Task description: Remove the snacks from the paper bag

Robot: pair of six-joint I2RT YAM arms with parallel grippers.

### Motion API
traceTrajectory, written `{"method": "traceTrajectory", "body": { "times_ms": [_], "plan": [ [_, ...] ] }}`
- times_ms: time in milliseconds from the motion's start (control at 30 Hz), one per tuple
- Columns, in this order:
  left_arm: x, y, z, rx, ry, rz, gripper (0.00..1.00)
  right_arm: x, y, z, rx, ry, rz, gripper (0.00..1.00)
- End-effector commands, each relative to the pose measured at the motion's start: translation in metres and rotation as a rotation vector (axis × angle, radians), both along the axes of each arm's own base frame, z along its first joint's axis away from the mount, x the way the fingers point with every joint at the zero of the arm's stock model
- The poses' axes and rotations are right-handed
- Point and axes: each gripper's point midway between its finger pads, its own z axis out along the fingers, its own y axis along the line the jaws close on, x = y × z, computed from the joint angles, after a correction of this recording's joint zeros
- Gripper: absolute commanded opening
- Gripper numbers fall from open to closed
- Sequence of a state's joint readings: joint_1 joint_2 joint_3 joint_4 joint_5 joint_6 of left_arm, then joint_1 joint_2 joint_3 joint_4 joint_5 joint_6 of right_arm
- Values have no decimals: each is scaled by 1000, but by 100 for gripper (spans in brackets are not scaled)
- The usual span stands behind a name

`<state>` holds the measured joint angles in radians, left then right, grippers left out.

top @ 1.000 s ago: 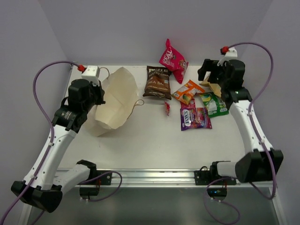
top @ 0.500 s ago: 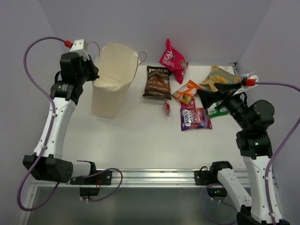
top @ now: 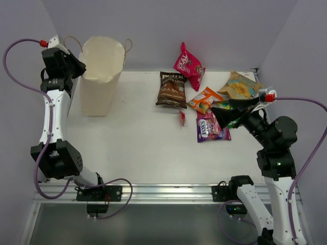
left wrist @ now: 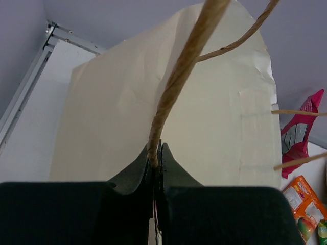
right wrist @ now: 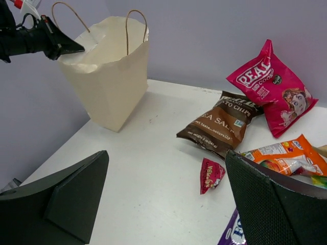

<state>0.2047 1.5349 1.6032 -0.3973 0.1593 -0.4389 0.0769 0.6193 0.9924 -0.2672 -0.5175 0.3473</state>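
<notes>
One stiff paper bag (top: 99, 76) now stands upright and farther back, left jaws pinching its twisted cord handle (left wrist: 173, 87); right jaws spread.

Place: this is looking like a robot lab (a test cell).
Walls: plain lilac panels (top: 153, 30) are enclosing a white table (top: 143, 153).
Rig: two arms (top: 51, 112) are standing on a metal rail (top: 168, 190), trailing purple cables (top: 296, 99).
Props: snacks (top: 171, 89) and a bag (top: 99, 76) are sitting out on the table.
</notes>
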Motion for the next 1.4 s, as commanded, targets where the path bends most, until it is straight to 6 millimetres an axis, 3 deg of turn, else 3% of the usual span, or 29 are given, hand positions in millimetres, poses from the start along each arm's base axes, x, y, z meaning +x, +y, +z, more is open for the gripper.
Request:
{"method": "traceTrajectory", "body": {
  "times_ms": [0,200,467,633,833,933,1167,1367],
  "plan": [
    [6,21,0,-46,-49,25,7,-1,6,-4,1,-1,36,99],
    [7,43,-19,-1,-4,52,25,-2,7,-7,-22,0,38,99],
    [-6,62,-38,-59,31,65,31,-5,7,-5,-36,-17,35,99],
    [-24,78,-20,-3,32,134,55,-6,7,-5,-48,-23,34,99],
    [-50,89,10,95,6,216,74,-8,9,-5,-52,-28,47,99],
    [-59,91,16,120,10,235,80,-9,10,-5,-52,-29,50,99],
    [-71,87,8,124,54,232,88,-9,11,-5,-56,-29,54,99],
    [-94,83,24,145,59,252,99,-14,12,0,-61,-40,64,99]
  ]
}}
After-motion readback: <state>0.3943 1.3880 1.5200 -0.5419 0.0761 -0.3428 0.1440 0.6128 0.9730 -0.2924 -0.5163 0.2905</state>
